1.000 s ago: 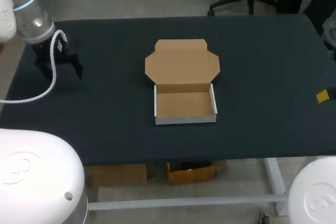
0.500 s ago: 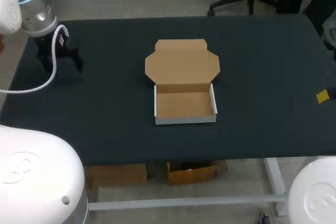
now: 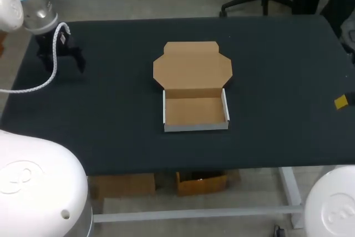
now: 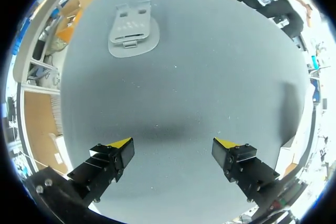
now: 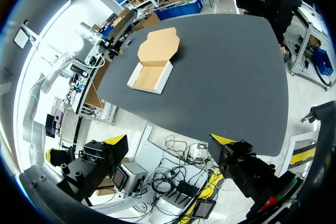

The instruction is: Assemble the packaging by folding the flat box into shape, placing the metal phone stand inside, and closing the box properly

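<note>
The box [image 3: 195, 112] sits mid-bench with its tray walls stood up and its lid [image 3: 192, 65] laid flat open on the far side. That leaves the tray's mouth free from above, which is what dropping the stand in calls for. The tray shows bare cardboard inside; nothing is in it. The phone stand [image 4: 134, 30], grey and lying flat on the bench [image 3: 277, 54], is well apart from the box, out on the left arm's side. The head view does not show it, probably because that arm hides it.

The left arm [image 3: 30, 9] comes in at the far left corner, well to the left of the box, with its wrist turned down toward the bench. The left arm's fingers [image 4: 113, 156] are spread wide with nothing between them, and the stand lies ahead of them, not under them — so I judge this an approach to pick up the stand, with the reach and descent not yet made. The right arm's fingers [image 5: 102, 161], likewise wide and empty, hang out past the bench edge on the box's other side, with the whole bench top ahead of them — parked there, they keep clear of the left arm's path to the box.
</note>
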Motion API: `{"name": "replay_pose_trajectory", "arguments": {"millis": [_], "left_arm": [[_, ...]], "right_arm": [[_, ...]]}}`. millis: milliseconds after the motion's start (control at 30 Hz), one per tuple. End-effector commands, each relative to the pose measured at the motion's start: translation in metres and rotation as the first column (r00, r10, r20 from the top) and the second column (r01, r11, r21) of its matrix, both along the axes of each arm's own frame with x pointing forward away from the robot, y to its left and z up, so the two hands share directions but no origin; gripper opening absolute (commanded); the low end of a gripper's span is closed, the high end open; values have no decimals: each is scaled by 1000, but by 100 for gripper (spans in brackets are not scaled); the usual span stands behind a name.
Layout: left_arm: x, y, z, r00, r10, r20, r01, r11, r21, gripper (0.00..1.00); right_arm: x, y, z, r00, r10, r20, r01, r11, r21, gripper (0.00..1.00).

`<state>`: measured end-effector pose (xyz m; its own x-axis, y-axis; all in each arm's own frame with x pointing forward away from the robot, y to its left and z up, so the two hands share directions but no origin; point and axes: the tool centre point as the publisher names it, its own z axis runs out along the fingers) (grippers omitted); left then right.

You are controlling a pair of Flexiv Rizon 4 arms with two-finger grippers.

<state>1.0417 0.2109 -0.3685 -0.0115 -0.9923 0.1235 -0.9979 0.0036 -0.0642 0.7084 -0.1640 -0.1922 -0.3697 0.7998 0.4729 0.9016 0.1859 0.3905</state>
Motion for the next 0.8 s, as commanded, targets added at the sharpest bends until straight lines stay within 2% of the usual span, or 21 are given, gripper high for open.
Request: {"name": "replay_pose_trajectory", "arguments": {"millis": [33,400,800], "left_arm": [[6,4,-2,1000,-4,-3,4,1000,5,100],[16,13,-4,1000,-20,17,19,1000,13,100],[29,31,-15,999,-32,22,32,999,32,100]], "right_arm": [[-2,0,1,1000,-1,1,1,1000,-1,100],[-2,0,1,1000,-1,1,1,1000,-1,100],[-2,0,1,1000,-1,1,1,1000,-1,100]]}}
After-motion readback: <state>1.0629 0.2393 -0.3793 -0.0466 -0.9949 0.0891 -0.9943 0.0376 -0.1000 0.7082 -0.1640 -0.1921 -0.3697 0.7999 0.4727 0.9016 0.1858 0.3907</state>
